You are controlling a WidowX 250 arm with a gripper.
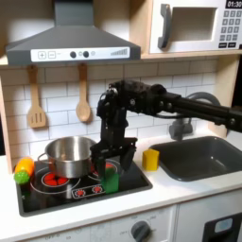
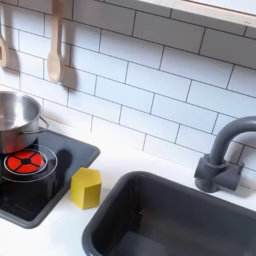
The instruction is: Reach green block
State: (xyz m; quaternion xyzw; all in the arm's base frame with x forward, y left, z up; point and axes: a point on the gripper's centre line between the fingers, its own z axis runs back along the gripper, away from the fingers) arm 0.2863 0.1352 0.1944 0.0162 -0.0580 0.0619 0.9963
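Observation:
The green block stands on the black stove top near its front edge, in the first exterior view. My gripper hangs just above the block, fingers pointing down and spread, so it looks open with nothing held. The black arm reaches in from the first exterior view's right. The block's upper part is partly hidden by the fingers.
A steel pot sits on the stove left of the gripper. A yellow block stands between stove and sink. A green-and-orange toy vegetable lies at the stove's left edge. A faucet rises behind the sink.

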